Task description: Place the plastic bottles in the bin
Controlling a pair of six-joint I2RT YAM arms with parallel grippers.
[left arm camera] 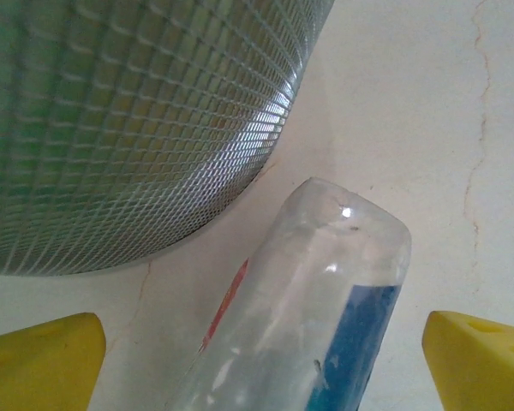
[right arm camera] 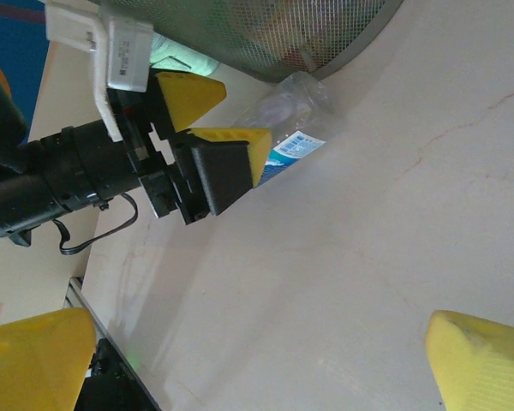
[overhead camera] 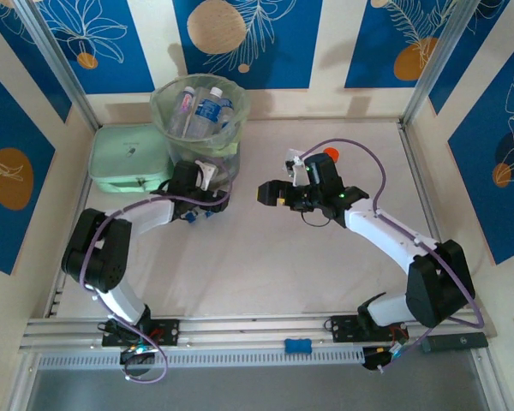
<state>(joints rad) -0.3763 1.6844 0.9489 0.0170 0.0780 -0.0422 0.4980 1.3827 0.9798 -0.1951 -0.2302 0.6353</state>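
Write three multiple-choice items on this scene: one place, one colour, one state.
1. The clear bottle between the left gripper's fingers lies: A on the table beside the bin; B inside the bin; C on the floor.
2. The box left of the bin is: A orange; B mint green; C black.
3. The right gripper is: A open, empty; B shut on a bottle; C shut on the box.
A: it lies flat by the mesh wall. B: pale green lid. A: fingertips wide apart, nothing between.

The bin [left arm camera: 111,128] is shiny metal mesh, the bottle [left arm camera: 325,282] clear glossy plastic, the table [left arm camera: 411,103] matt and cracked.
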